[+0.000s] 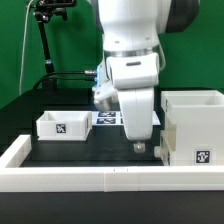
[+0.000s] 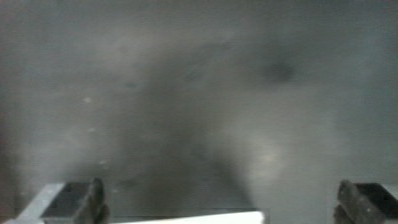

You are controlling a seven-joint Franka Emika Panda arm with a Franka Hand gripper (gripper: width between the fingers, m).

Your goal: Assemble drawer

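Observation:
The tall box-shaped white shell (image 1: 195,125) stands at the exterior view's right, with a square tag low on its front. One small open-topped white tray (image 1: 65,124) with a tag sits at the exterior view's left. The second tray sits low in the shell. My gripper (image 1: 140,146) hangs low over the dark table between tray and shell, close beside the shell, touching neither. In the wrist view the gripper (image 2: 222,192) is open, its two dark fingers (image 2: 80,205) wide apart over blurred bare table. A blurred white edge (image 2: 196,218) lies between the fingers; I cannot tell what it is.
A long low white rim wall (image 1: 100,176) runs along the table's front and up the left side. The marker board (image 1: 106,118) lies flat behind the arm. A black stand (image 1: 45,45) rises at the back left, in front of a green backdrop.

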